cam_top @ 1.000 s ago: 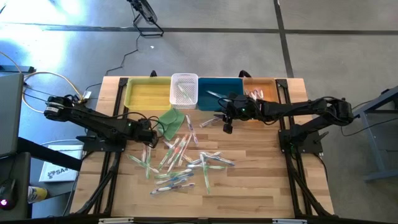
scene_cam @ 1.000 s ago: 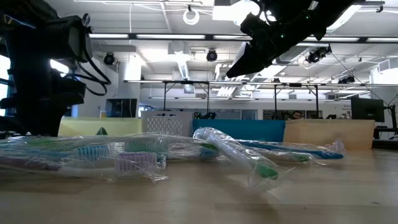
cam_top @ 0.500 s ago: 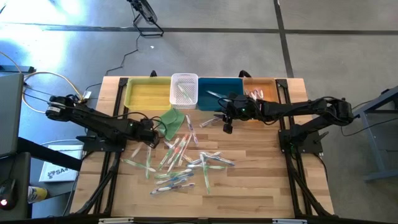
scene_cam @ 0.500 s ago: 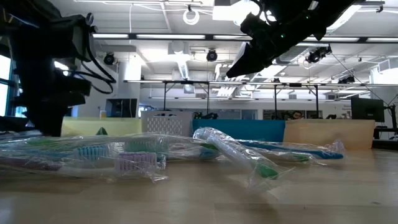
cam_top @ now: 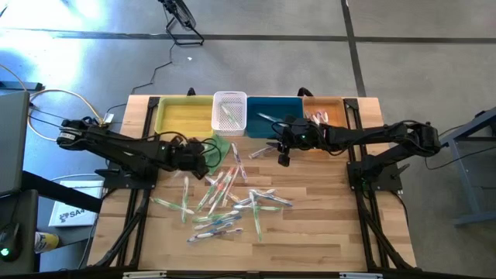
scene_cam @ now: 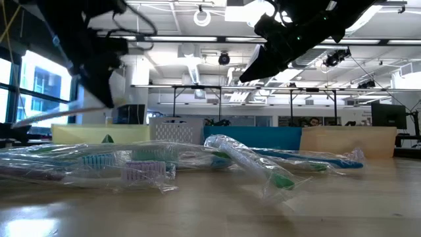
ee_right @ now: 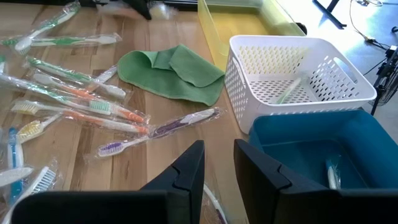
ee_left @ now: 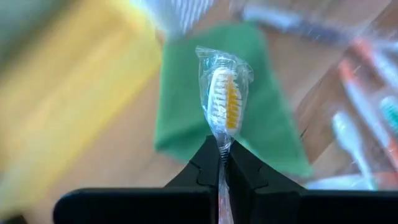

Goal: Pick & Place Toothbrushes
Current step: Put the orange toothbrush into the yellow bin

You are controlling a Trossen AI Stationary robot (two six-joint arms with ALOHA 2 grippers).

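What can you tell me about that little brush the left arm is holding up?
It is a toothbrush sealed in a clear, crinkly wrapper, its bristles white at the edges and orange-yellow down the middle. The left tool is shut on the wrapped neck just below the head, so the head sticks out beyond the fingers. It is lifted off the table, over the green cloth.

Held toothbrush (ee_left: pixel 225 102) handle sticking out past tool fingers.

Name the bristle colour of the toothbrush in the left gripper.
Yellow-orange centre with white edges on the toothbrush; left wrist view.
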